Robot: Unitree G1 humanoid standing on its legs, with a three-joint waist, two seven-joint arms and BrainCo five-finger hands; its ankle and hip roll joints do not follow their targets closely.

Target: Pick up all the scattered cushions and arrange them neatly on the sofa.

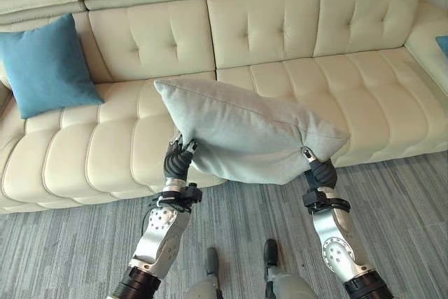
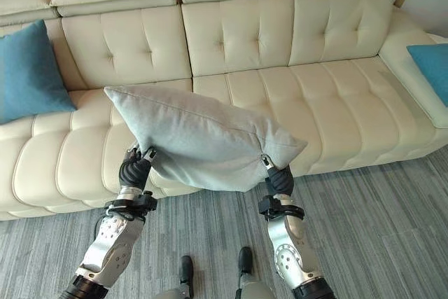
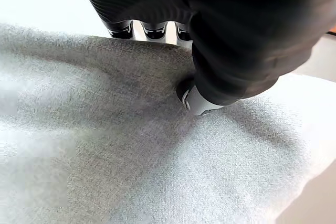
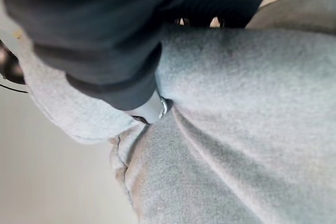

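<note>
Before the sofa (image 1: 280,33), grey cushion (image 1: 241,131) held lengthwise across, both hands gripping.

silver-grey arms, dark ribbed wrist covers

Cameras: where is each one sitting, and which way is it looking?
Left eye view: on the head, looking down at the cream sofa; both arms lift the grey cushion, left hand and right hand under it.
Right eye view: beside it, same scene; a blue cushion leans at the sofa's left end.
Left wrist view: on the left wrist, looking along its hand, thumb pressed into grey fabric.
Right wrist view: on the right wrist, thumb pinching a fold of the fabric.
All four share the grey cushion.
</note>
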